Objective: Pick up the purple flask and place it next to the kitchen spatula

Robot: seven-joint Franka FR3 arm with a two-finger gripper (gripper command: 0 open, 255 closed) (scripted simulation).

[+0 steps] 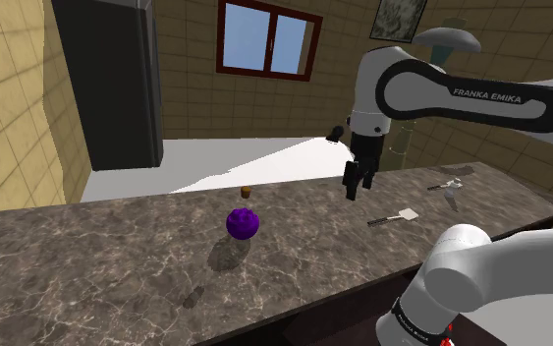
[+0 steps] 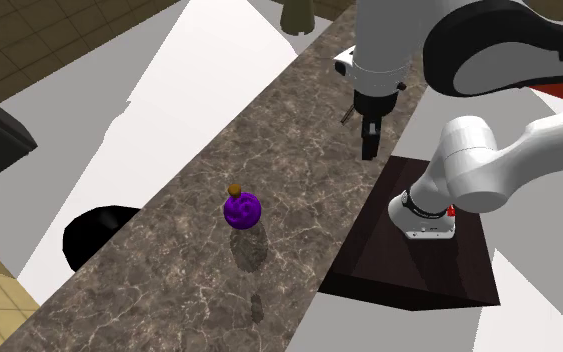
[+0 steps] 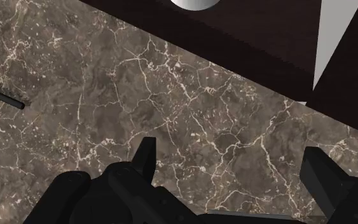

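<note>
The round purple flask with its little brown stopper is out near the middle of the brown marbled tabletop. A dark shadow lies on the stone just beside it. The flask is all by itself, and nothing is touching it. The black gripper hangs from the white arm, pointing down over the tabletop, well apart from the flask. From the shoulder view it is off to the flask's right, nearer to the kitchen spatula. The spatula lies flat on the tabletop, its pale blade farther from the flask than its thin dark handle. Another small tool lies farther along past it. Looking down the hand, the two black fingers stand wide apart, with bare stone between them, so the gripper is open and holds nothing. The arm's dark box stand sits right up against the tabletop's edge.
</note>
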